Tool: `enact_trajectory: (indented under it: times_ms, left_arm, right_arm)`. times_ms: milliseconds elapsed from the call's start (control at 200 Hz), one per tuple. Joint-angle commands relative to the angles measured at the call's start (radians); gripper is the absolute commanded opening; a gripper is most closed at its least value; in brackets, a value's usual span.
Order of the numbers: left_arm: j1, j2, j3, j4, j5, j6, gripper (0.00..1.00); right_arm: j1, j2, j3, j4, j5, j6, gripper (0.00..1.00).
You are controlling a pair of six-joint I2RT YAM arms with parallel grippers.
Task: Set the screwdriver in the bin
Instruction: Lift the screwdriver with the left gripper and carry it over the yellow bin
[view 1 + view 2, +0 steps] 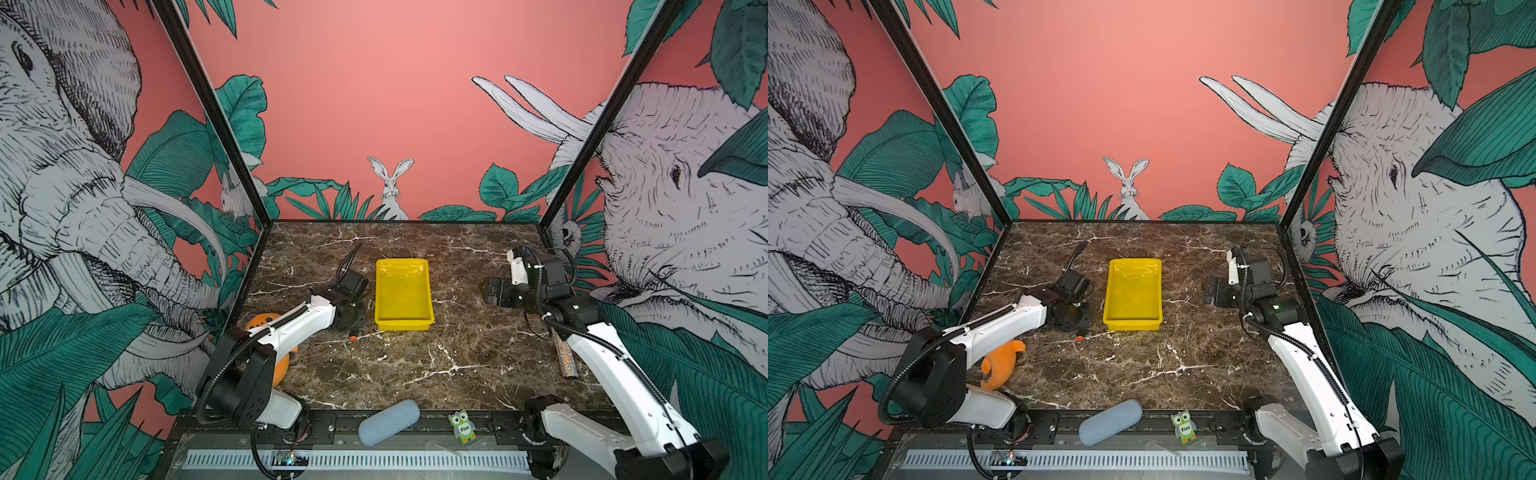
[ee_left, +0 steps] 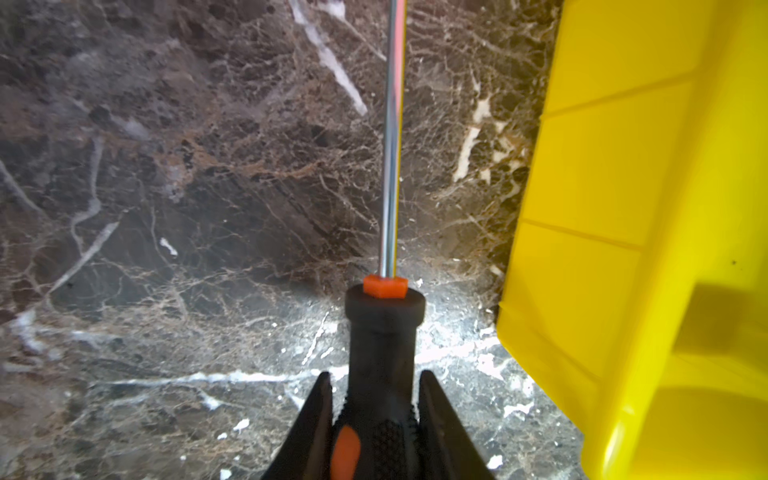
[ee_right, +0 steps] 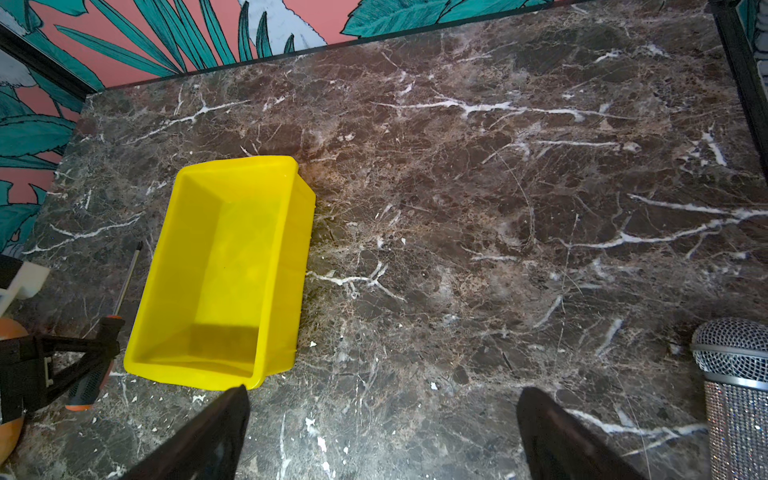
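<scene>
Clamping a small slim screwdriver [image 2: 380, 328] with a black-and-orange handle and thin metal shaft: left gripper [image 2: 376, 378], jaws drawn narrow and pressed against either side of the handle. Sits at 9 o'clock of a shallow rectangular bright yellow plastic bin [image 1: 403, 324] in both top views, low over the brown white-veined marble tabletop [image 1: 415, 374]. White forearm stretched out from 7 o'clock, wrist bent downward.

Screwdriver outside the bin, just beside its long wall, shaft running alongside that wall toward 12 o'clock. Mostly hidden under the gripper in both top views, with only the orange butt end peeking out. Shaft tip cut off at the edge of the left wrist view. Resting on the marble or hanging just above it: impossible to tell.

Poised at 3 o'clock of the bin and well apart from it: right gripper [image 3: 382, 399], jaws spread wide, holding nothing. Forearm rising from 5 o'clock, wrist turned toward the bin.

Partly hidden behind the left arm at 8 o'clock: an orange plush toy [image 1: 1000, 361]. Half covered by the right forearm at 4 o'clock: a glittery silver microphone [image 1: 565, 359].
</scene>
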Motion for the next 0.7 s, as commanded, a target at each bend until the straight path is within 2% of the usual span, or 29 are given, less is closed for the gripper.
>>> enact_trajectory:
  times_ms: [0, 195, 520, 695]
  left_arm:
    - [0.008, -0.046, 0.044, -0.066, -0.014, 0.023, 0.00]
    - [0.008, -0.072, 0.122, -0.098, -0.019, 0.050, 0.00]
    - [0.004, -0.010, 0.319, -0.139, 0.018, 0.085, 0.00]
    - [-0.077, 0.102, 0.417, -0.114, 0.020, 0.102, 0.00]
  right_arm:
    - [0.005, -0.015, -0.003, -0.011, 0.023, 0.002, 1.00]
    - [0.005, 0.002, -0.001, -0.001, 0.018, -0.007, 1.00]
    - [0.005, 0.026, 0.024, -0.003, 0.016, -0.038, 1.00]
    - [0.005, 0.019, 0.020, -0.007, 0.017, -0.036, 1.00]
